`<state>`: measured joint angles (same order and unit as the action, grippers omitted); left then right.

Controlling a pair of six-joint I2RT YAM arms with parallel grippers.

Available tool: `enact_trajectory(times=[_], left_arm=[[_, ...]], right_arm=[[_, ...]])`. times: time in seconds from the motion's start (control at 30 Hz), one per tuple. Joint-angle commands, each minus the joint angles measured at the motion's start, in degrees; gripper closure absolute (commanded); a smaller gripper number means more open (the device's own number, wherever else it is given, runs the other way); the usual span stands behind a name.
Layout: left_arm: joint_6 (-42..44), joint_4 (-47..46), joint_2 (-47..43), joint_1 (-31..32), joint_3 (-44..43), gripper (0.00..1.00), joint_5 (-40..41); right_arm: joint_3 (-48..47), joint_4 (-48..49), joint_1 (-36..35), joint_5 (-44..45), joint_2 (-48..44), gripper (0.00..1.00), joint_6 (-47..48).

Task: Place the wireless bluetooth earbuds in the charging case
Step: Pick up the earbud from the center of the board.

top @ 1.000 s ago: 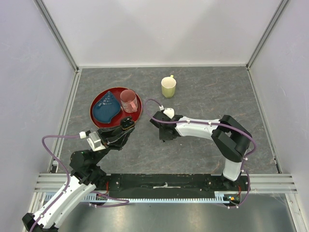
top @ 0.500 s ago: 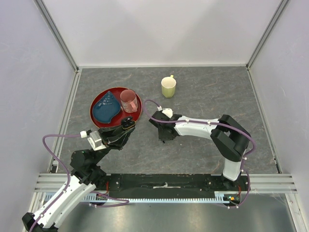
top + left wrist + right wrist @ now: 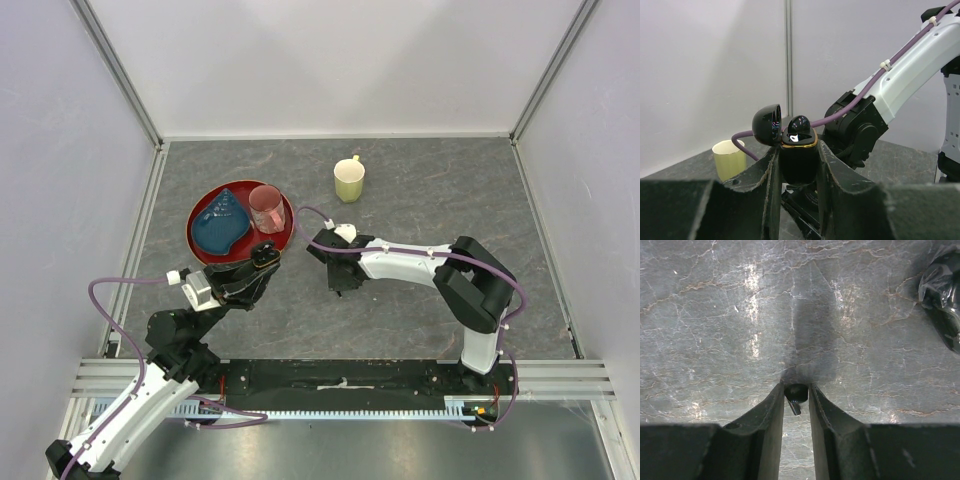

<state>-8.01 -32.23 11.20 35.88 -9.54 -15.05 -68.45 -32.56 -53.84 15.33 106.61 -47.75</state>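
My left gripper (image 3: 262, 260) is shut on the black charging case (image 3: 799, 159), holding it upright above the table. The case has a gold rim and its lid (image 3: 766, 125) is flipped open to the left. One glossy black earbud (image 3: 800, 128) sits in the case. My right gripper (image 3: 341, 281) points down at the table just right of the case. In the right wrist view its fingertips (image 3: 796, 388) are closing on a tiny black earbud (image 3: 797, 395) with a short stem, right at the stone surface.
A yellow mug (image 3: 349, 180) stands at the back centre and also shows in the left wrist view (image 3: 729, 159). A red tray (image 3: 202, 243) at the left holds a blue leaf-shaped dish (image 3: 220, 226) and a pink cup (image 3: 266, 208). A dark glossy object (image 3: 945, 295) lies at the right wrist view's top right edge.
The right gripper has stayed in the same place. The left arm has barely moved and still holds the open case.
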Motion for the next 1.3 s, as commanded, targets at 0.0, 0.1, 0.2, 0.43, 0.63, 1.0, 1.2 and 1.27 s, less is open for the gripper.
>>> enact_trajectory(times=[0.0, 0.1, 0.2, 0.43, 0.63, 1.0, 1.2, 1.27], left_arm=[[0.2, -0.8, -0.4, 0.2, -1.5, 0.98, 1.2], [0.2, -0.8, -0.6, 0.2, -1.6, 0.98, 1.2], [0.2, -0.7, -0.5, 0.2, -1.8, 0.98, 1.2], [-0.3, -0.6, 0.1, 0.2, -2.1, 0.98, 1.3], [-0.7, -1.2, 0.9, 0.2, -2.2, 0.98, 2.1], [-3.0, -8.1, 7.1, 0.2, -2.1, 0.98, 1.5], [-4.0, -12.3, 11.8, 0.2, -2.3, 0.98, -0.1], [-4.0, -12.9, 12.6, 0.2, -2.4, 0.98, -0.8]], right_arm=[[-0.3, -1.9, -0.1, 0.1, 2.4, 0.69, -0.5], [-0.5, -2.0, -0.2, 0.3, 2.6, 0.75, -0.5], [-0.6, -1.8, -0.1, 0.7, 2.3, 0.79, -0.6], [1.6, 1.5, -0.1, 5.8, -6.3, 0.87, -1.1], [8.7, 10.9, -0.1, 12.4, -22.7, 0.94, -3.0], [19.2, 36.8, -1.2, 13.4, -47.8, 1.0, 0.8], [20.7, 47.2, -3.5, 11.3, -52.2, 1.0, 5.9], [20.7, 49.4, -5.0, 11.0, -52.6, 1.0, 7.1]])
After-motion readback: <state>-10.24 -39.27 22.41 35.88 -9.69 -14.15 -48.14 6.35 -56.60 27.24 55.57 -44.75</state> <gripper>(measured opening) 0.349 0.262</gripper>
